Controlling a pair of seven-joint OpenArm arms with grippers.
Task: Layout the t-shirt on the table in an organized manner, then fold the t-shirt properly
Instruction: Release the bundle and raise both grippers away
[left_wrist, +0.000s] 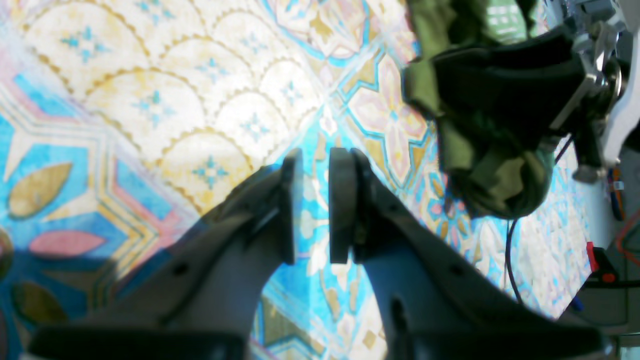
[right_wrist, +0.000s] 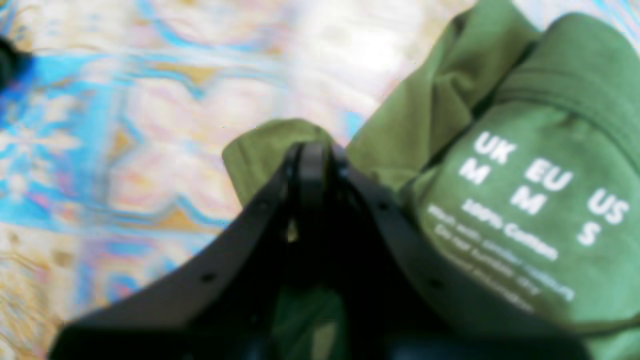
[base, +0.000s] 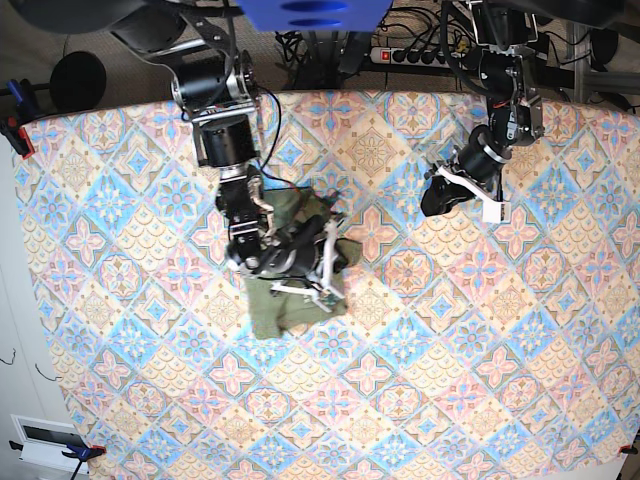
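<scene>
In the base view, going left to right, the tee (base: 285, 280) lies bunched in a rumpled heap left of centre on the table (base: 480, 380), its long axis running roughly top to bottom of the frame. The right gripper (base: 318, 262) sits on that heap; its wrist view shows the jaws pressed together on a fold of green cloth near the collar, the printed size label just right of them. Further right, well apart from the shirt, the left gripper (base: 440, 195) hovers over bare cloth in the upper right of the frame; its wrist view shows the pads (left_wrist: 342, 205) a narrow gap apart, pinching nothing, the shirt up at that frame's upper right. Spreading looks barely begun. The right arm is nearer; the left would have to travel leftward to reach a second corner.
</scene>
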